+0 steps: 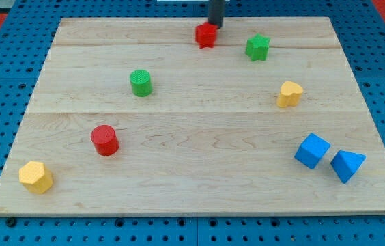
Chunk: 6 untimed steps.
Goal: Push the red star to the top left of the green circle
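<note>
The red star (pixel 205 35) lies near the board's top edge, a little right of centre. The green circle (pixel 140 83) is a short cylinder left of centre, below and to the left of the star. My tip (pixel 216 26) comes down from the view's top and ends at the star's upper right side, touching or almost touching it.
A green star (pixel 257 47) lies right of the red star. A yellow heart (pixel 289 93) is at the right. A blue cube (pixel 312 150) and a blue triangle (pixel 347 165) sit at the lower right. A red cylinder (pixel 104 140) and a yellow hexagon (pixel 36 177) are at the lower left.
</note>
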Each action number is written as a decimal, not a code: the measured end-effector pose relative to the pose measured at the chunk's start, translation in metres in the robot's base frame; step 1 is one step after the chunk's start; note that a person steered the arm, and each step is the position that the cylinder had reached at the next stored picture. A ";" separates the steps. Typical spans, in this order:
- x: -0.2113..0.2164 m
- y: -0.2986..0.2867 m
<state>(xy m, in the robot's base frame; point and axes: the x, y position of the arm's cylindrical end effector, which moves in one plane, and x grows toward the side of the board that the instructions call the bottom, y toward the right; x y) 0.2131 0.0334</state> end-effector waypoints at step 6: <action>0.045 -0.100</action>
